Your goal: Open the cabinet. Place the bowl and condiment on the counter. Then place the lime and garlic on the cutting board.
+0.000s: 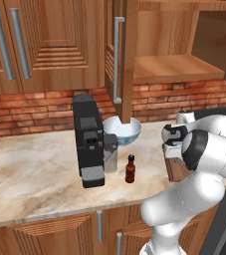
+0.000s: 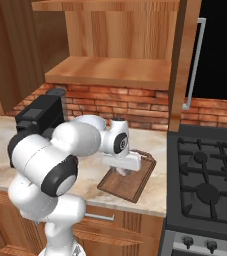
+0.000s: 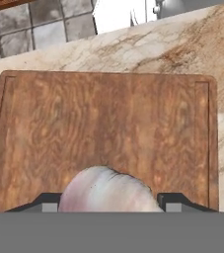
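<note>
1. Pale pink-white garlic (image 3: 107,190) sits between the two dark finger tips at 6 o'clock of the hand view; the gripper (image 3: 108,206) stands part-open around the bulb, and by the look of it the bulb is held there.

2. Straight beyond the bulb, at 12 o'clock from it, lies the board (image 3: 108,123), its wood grain running from 6 toward 12 and its raised rim showing at 9, 12 and 3 o'clock. The garlic hangs over the board's near half, roughly midway between the side rims. Whether it touches the wood I cannot tell.

3. My reading: the release turns on this one line-up. The bulb is already over the board, so the fingers need only lower and spread.

4. Past the board's far rim the counter (image 3: 182,49) runs toward 1 o'clock.

5. In the left base view the bottle (image 1: 130,169) stands on the counter at 9 o'clock from the hand, well apart. The bowl (image 1: 123,130) sits behind it by the brick wall, beneath the open cabinet (image 1: 171,67).

6. No lime can be made out on the board's visible part.
</note>
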